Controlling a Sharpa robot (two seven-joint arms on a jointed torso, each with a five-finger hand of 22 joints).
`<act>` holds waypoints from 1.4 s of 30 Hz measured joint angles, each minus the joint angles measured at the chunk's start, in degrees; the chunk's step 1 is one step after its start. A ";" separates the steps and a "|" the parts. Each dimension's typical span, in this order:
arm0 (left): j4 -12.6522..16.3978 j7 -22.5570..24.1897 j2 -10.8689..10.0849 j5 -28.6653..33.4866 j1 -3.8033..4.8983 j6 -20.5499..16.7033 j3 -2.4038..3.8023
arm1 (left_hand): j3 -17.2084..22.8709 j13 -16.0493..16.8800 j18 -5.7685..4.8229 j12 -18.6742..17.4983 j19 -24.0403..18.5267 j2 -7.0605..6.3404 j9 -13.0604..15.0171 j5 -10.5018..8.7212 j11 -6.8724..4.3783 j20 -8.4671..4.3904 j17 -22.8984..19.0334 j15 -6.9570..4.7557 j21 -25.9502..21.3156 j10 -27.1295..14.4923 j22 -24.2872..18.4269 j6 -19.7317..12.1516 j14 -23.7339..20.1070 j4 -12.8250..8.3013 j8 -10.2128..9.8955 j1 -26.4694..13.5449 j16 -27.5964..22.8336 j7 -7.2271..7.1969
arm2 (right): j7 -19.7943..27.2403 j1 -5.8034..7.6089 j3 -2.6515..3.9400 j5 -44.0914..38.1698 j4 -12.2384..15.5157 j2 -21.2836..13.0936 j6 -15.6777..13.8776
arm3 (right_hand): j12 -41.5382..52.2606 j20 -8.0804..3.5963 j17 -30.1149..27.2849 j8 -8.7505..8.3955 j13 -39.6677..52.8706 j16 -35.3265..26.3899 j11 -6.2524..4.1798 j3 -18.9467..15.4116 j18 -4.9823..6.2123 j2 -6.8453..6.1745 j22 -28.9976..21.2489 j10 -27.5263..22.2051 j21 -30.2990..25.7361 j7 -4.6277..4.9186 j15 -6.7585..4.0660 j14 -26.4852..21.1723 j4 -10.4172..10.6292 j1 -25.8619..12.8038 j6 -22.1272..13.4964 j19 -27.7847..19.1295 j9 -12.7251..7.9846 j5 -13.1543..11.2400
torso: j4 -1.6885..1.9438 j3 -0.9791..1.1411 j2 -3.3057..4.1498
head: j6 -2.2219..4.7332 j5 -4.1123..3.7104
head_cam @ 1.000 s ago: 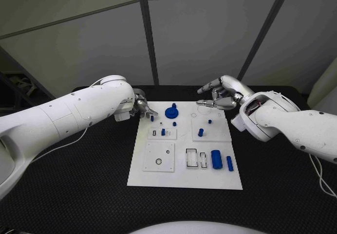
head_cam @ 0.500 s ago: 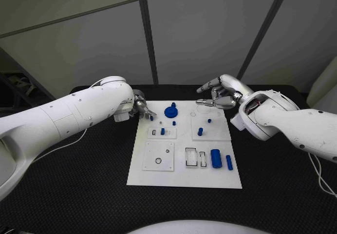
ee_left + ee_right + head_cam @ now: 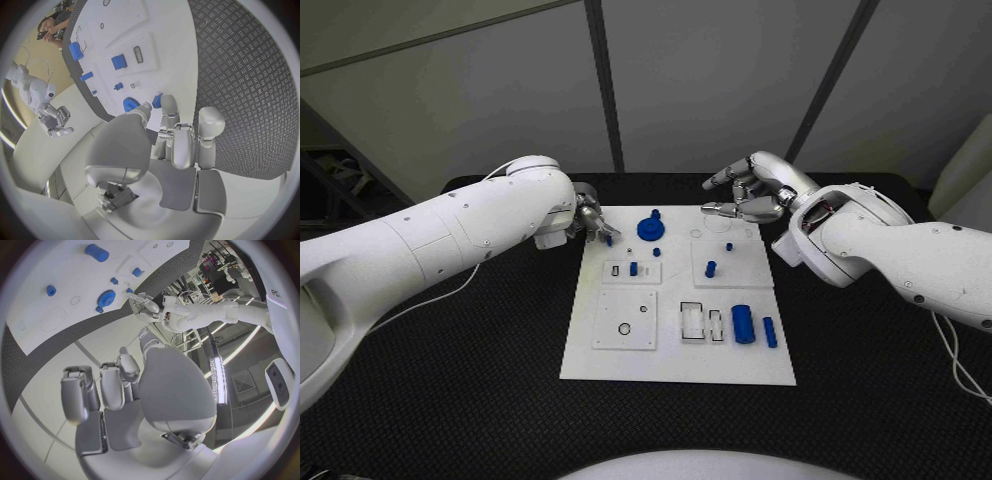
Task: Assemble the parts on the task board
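Board [image 3: 678, 365] is lying flat on the black worktop [image 3: 473, 400], between my two hands, with blue parts spread over its upper half and lower right corner. I am holding my left hand [image 3: 593, 226] at the board's far left corner, and its fingertips [image 3: 167, 106] are open around a small blue peg [image 3: 610, 240], still standing more or less upright on the board. So that hand is only poised at the peg, not yet closed on it. My right hand [image 3: 750, 200] is hovering beyond the board's far right corner, fingers bent inward and a little apart, with nothing in them that I can make out; it is touching no part.

Just inward of my left hand the blue gear [image 3: 651, 229] is sitting on the board, and nearer to me than that a short peg [image 3: 633, 268] is standing in a small framed recess. Under my right hand another peg [image 3: 711, 268] is standing on its square panel. Well away from both hands, toward me, a thick cylinder [image 3: 744, 324] and a thin bar [image 3: 770, 332] are lying side by side beside two empty slots.

As I judge it, I am about to grasp this peg, and the assembly is only partly done. The next move is asking me to close my left fingers on the peg, bring it to its hole, keep the peg upright over it, lower it straight and press it home before letting go.

I am finding no brand, label or readable writing on the board or parts.
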 measured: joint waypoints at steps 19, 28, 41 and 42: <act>0.03 0.37 -0.03 -0.19 0.07 -0.51 0.04 | 4.45 -1.79 0.00 -2.25 0.43 3.56 -0.09 4.99 -0.25 -0.43 0.00 0.22 0.00 0.27 0.34 -0.37 -0.02 -6.99 0.00 9.58 0.23 0.12 | -0.05 0.00 0.00 -0.02 -0.09 0.06 0.22 | 0.53 0.00 0.04 0.00 0.36 0.00 0.00 0.00 0.00 0.22 0.00 0.00 0.00 -0.21 0.00 0.00 0.00 -0.22 0.21 0.00 0.00 0.00 | 0.02 -0.03 0.02 | -0.29 0.10; 2.38 0.60 -1.79 0.37 -0.08 -1.53 0.00 | 5.04 -2.61 0.00 -2.68 0.64 4.59 -0.09 4.44 -0.05 -0.22 0.00 0.31 0.00 0.45 0.95 -0.57 -0.09 -6.39 1.31 8.54 0.23 0.33 | -0.09 0.00 0.00 -0.02 -0.28 0.14 0.38 | 0.52 0.00 0.03 0.00 0.35 0.00 0.00 0.00 0.00 0.22 0.00 0.00 0.00 -0.21 0.00 0.00 0.00 -0.22 0.21 0.00 0.00 0.00 | 0.07 -0.03 0.00 | -0.35 0.12; 13.45 -0.01 -8.39 2.51 -0.08 -5.19 0.11 | 6.81 -1.88 -0.01 -0.90 0.64 4.24 1.59 4.78 -0.27 -0.22 0.00 0.31 0.27 0.67 1.63 -0.88 -0.08 -7.40 2.64 6.13 0.23 0.23 | -0.28 0.00 0.00 -0.03 -0.80 0.26 0.73 | 0.52 0.00 0.02 0.00 0.34 0.00 0.00 0.00 0.00 0.22 0.00 0.00 0.00 -0.21 0.00 0.00 0.00 -0.22 0.21 0.00 0.00 -0.01 | 0.16 -0.03 -0.07 | -0.33 0.50; 14.54 -0.12 -8.99 2.71 -0.12 -5.69 0.11 | 6.93 -1.51 -0.01 -0.06 1.02 4.46 1.59 4.88 -0.27 -0.18 0.00 0.31 0.31 0.67 1.71 -0.87 -0.09 -7.51 2.75 5.90 0.23 0.22 | -0.29 0.00 0.00 -0.03 -0.84 0.27 0.76 | 0.52 0.00 0.02 0.00 0.34 0.00 0.00 0.00 -0.01 0.22 0.00 0.00 0.00 -0.21 0.00 0.00 0.00 -0.22 0.21 0.00 0.01 -0.01 | 0.17 -0.03 -0.07 | -0.33 0.54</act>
